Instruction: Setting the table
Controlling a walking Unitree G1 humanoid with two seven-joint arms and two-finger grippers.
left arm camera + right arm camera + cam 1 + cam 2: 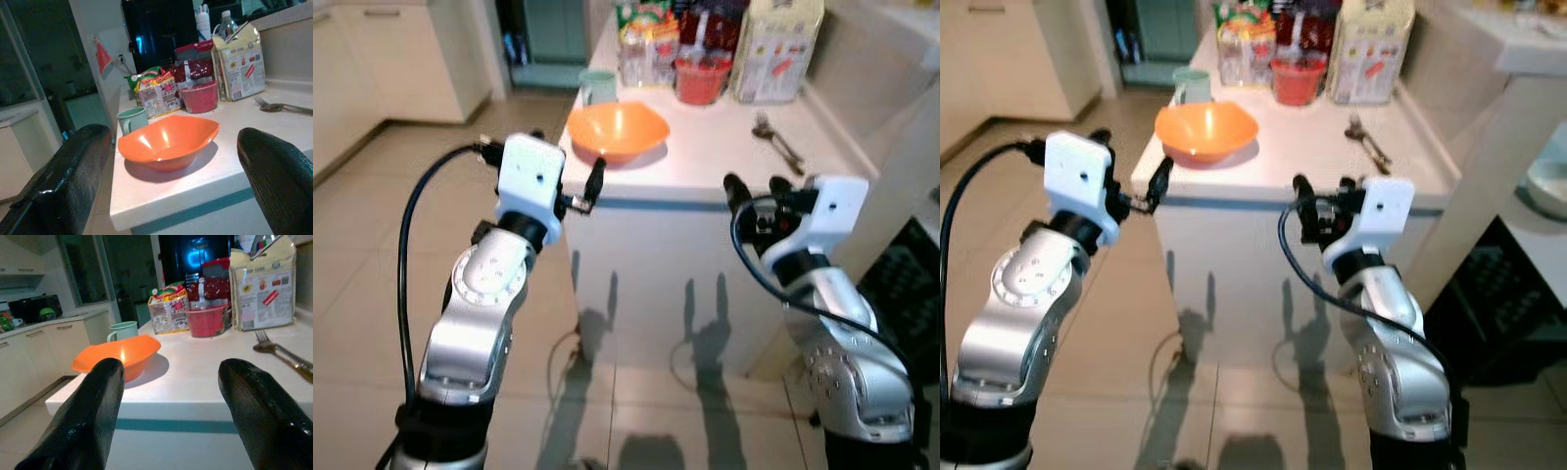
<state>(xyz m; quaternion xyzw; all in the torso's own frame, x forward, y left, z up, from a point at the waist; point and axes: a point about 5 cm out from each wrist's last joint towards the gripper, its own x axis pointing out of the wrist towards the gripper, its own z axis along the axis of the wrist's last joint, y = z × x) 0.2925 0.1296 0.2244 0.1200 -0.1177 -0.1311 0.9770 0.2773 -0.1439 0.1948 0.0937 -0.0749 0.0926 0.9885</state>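
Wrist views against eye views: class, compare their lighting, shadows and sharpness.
Eye views: bright and washed out, with hand shadows down the counter front and glare on the floor. Wrist views: dim and bluish; the near black fingers are soft, and the bowl carries highlights and casts a shadow.

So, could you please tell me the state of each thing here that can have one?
Orange bowl: upright, empty, on the counter.
Green mug: upright behind the bowl.
Red container: upright.
Cutlery: lying flat.
Left pincer: open, empty.
Right pincer: open, empty.
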